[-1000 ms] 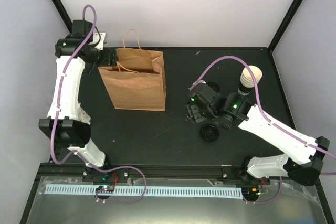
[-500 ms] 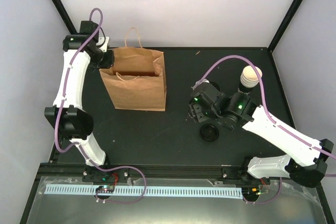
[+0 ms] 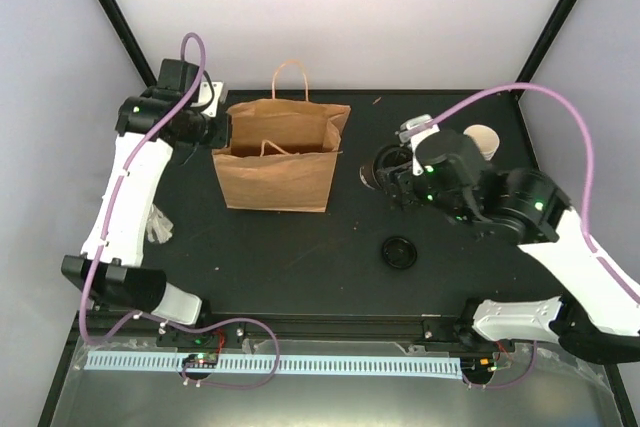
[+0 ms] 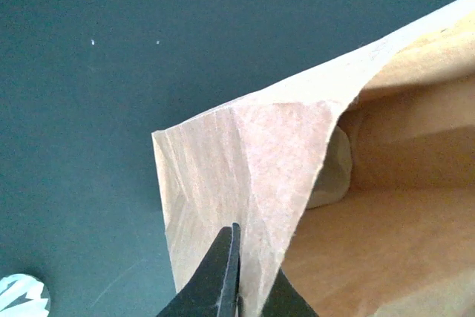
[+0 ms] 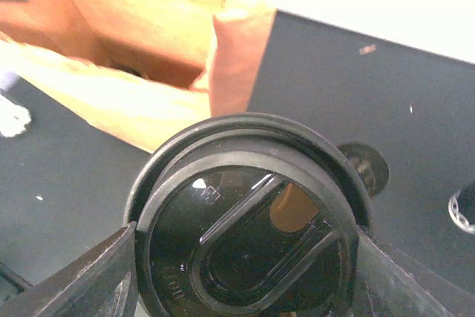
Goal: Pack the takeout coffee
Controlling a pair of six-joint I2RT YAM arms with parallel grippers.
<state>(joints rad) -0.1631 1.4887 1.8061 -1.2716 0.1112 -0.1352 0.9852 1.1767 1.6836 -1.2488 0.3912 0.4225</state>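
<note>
Since a second ago: brown paper carrier bag with handles [image 3: 280, 172] dragged toward 3 o'clock, mouth pulled wider. Wide apart then, now pinched fully shut on the bag's rim at its 9 o'clock corner: left end effector [image 4: 251, 276]. Raised and carried toward 12 o'clock, closer to the bag: right end effector [image 5: 245, 280], at the same partly spread width, clamped on the sides of the takeout coffee [image 5: 245, 213], a small black cup capped with a black plastic lid. Cup at 3 o'clock of the bag, outside it, near its mouth.

Only from the left wrist: dark fingers [image 4: 226, 272] nipping a folded paper corner, plus a pale, unidentifiable shape inside the bag. Only from the right wrist: lid face with its sip slot, bag mouth beyond at 11 o'clock. Only from above: nested stack of cream-lined cups [image 3: 486, 137] at 3 o'clock of the right end effector, partly hidden by the arm, and a flat black round lid alone on the black surface [image 3: 300, 247] at 6 o'clock of it.
</note>
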